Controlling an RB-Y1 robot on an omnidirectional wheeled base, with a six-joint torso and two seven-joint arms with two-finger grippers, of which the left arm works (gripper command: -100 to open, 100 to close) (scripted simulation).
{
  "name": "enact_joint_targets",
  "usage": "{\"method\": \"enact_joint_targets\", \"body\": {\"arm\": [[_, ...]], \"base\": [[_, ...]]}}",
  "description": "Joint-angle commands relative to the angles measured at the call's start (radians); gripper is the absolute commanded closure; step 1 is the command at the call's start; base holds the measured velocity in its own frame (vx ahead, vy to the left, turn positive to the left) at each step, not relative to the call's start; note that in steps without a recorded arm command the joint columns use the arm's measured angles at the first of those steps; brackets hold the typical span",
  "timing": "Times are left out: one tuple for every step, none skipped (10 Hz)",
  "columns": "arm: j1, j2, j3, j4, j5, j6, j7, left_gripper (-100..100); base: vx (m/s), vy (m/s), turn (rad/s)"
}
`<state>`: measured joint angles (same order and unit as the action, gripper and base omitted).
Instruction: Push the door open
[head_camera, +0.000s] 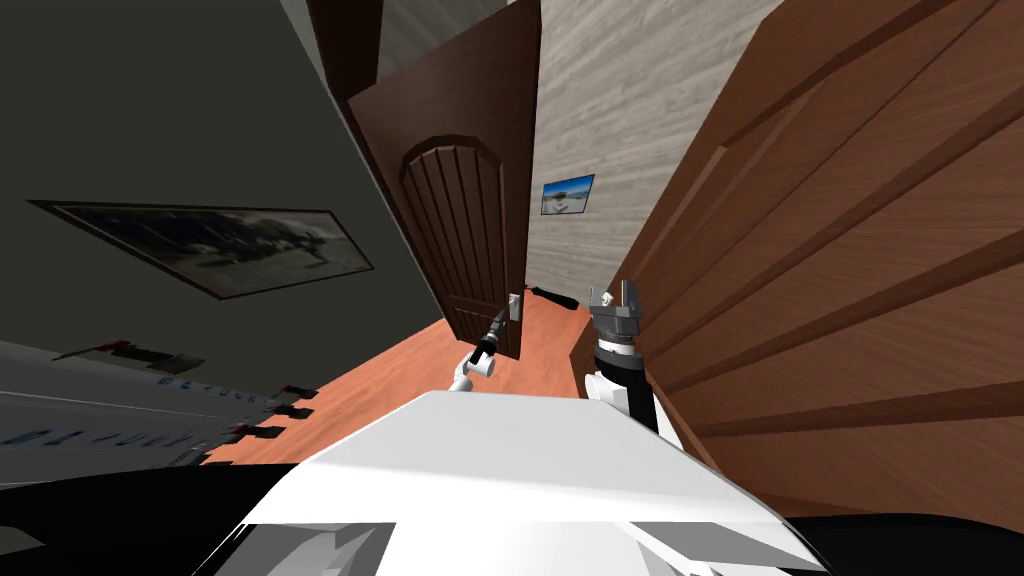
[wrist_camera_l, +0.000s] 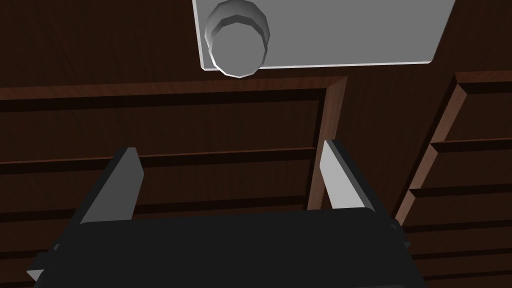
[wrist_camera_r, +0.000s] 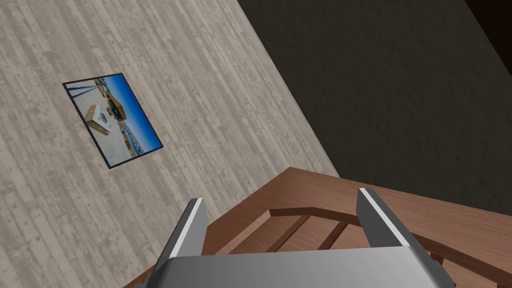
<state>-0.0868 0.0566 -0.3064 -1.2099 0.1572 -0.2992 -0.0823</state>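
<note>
The dark door (head_camera: 460, 230) is faced closely by the left gripper (wrist_camera_l: 229, 147), fingers spread, knob (wrist_camera_l: 237, 42) just beyond them; the right gripper (wrist_camera_r: 280, 196), also spread, is held aside

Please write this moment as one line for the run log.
left gripper: open, at door near knob | contact: cannot tell | right gripper: open, empty

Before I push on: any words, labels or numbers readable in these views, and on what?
No text can be read anywhere.
On the light grey surface to my left: dark and blue marks, too blurred to read.
On the grey plate with the knob on the dark door: blank.
On the small framed picture on the pale wall: no lettering.
On the large dark framed picture: none legible.
</note>
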Motion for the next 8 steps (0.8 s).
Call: {"method": "enact_joint_targets", "body": {"arm": [[0.000,0.000,0.000,0.000,0.000,0.000,0.000,-100],[-0.003,0.004,0.004,0.006,-0.001,-0.004,-0.001,-100],[-0.005,0.005,0.006,0.008,-0.001,-0.005,-0.001,-100],[-0.006,0.005,0.007,0.010,-0.001,-0.007,-0.002,-100],[-0.008,0.005,0.010,0.014,-0.002,-0.010,-0.002,-100],[-0.011,0.004,0.013,0.018,-0.003,-0.013,-0.003,-100],[-0.013,0.002,0.016,0.023,-0.003,-0.016,-0.003,-100],[-0.017,-0.003,0.021,0.028,-0.004,-0.020,-0.004,-100]], "base": [[-0.114,-0.016,0.000],[0.056,-0.046,-0.039],[0.136,-0.049,-0.016],[0.180,-0.056,-0.008],[0.205,-0.059,-0.019],[0.223,-0.063,-0.029],[0.210,-0.079,-0.020],[0.214,-0.066,-0.031]]}}
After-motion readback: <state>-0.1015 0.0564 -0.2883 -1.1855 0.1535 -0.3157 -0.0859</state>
